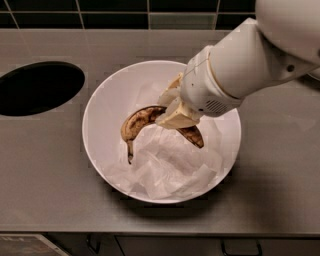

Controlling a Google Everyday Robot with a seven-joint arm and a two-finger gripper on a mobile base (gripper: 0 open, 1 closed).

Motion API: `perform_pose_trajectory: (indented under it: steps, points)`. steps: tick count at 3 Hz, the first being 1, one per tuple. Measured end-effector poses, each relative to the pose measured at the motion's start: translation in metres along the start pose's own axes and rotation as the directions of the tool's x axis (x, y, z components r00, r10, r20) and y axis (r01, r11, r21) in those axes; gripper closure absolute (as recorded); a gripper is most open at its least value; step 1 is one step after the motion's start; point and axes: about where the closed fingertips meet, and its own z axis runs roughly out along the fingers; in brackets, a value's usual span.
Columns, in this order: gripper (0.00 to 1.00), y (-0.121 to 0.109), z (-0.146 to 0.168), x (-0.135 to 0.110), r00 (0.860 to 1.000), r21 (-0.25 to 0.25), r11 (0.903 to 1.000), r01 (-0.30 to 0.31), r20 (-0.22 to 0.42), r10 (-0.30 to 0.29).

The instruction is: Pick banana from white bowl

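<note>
The banana (137, 122), curved with brown-black blotched yellow skin, is inside the white bowl (95, 100) over the crumpled white paper (170, 165). Its thin dark stem points down to the left, and its right end shows below the pads. My gripper (168, 106) reaches in from the upper right. Its cream-yellow pads (176, 119) are closed across the banana's middle, which they hide. The banana looks raised a little off the paper.
A dark oval hole (37, 87) is cut in the grey counter (45, 185) to the left of the bowl. A dark tiled wall (150, 12) runs along the back. The counter's front edge lies just below the bowl. My white arm (260, 65) covers the upper right.
</note>
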Motion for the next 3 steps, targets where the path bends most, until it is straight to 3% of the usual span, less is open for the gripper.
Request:
perform_pose_trajectory:
  steps: [2,3]
  points:
    - [1.00,0.011,-0.061,-0.017,0.993,0.077,0.9938,0.080,0.084,-0.086]
    - [1.00,0.012,-0.062,-0.021,0.991,0.079,0.9928,0.091,0.091,-0.098]
